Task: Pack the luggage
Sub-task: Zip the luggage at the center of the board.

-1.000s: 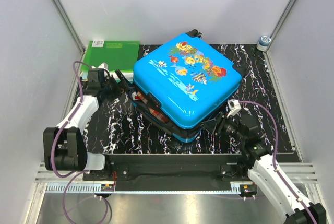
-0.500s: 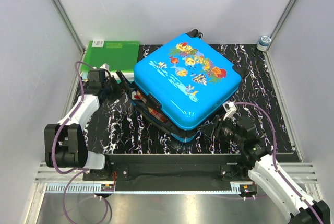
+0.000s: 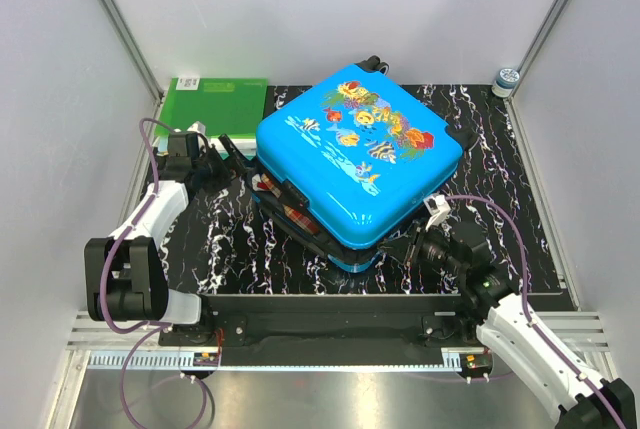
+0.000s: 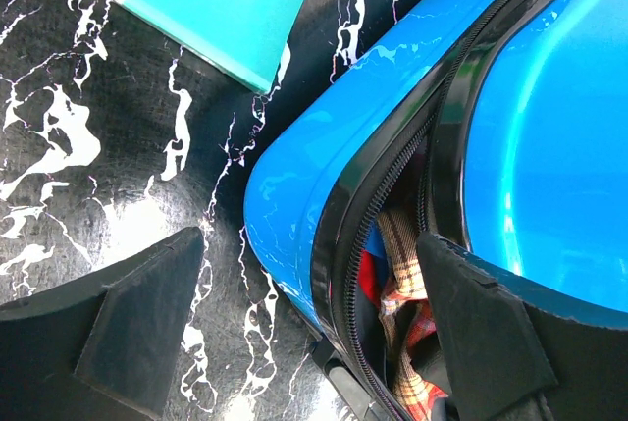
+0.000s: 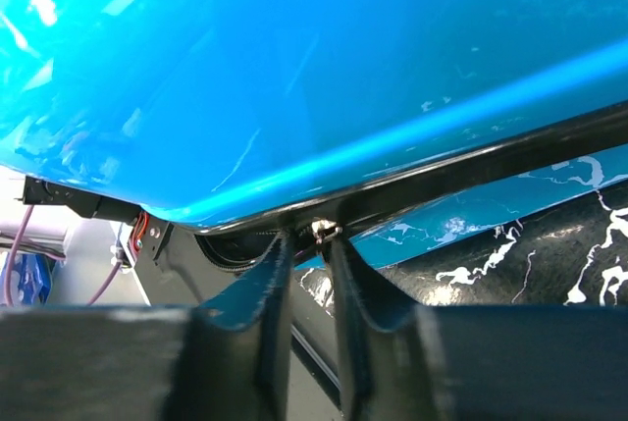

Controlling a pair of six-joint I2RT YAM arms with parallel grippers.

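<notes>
The luggage (image 3: 355, 154) lies flat on the black marbled table (image 3: 220, 239), its bright-blue fish-print lid resting nearly down. Plaid clothing (image 4: 402, 293) bulges from the unzipped gap at its left corner. My left gripper (image 3: 238, 161) is open at that corner (image 4: 294, 176), straddling the lower shell's edge. One of its fingers (image 4: 147, 313) is over the table, the other against the lid's rim. At the near right edge my right gripper (image 3: 408, 239) points under the lid (image 5: 294, 68). Its jaws (image 5: 309, 239) stand narrowly apart, with the metal zipper pull (image 5: 327, 231) at their tips.
A green folder (image 3: 215, 99) lies at the back left, close to the luggage's left corner (image 4: 196, 9). A small capped jar (image 3: 507, 77) stands at the back right corner. Grey walls enclose the table on three sides.
My right gripper has moved left to the luggage's near edge and its jaws have narrowed round the zipper pull. The left gripper has barely shifted and stays open.
</notes>
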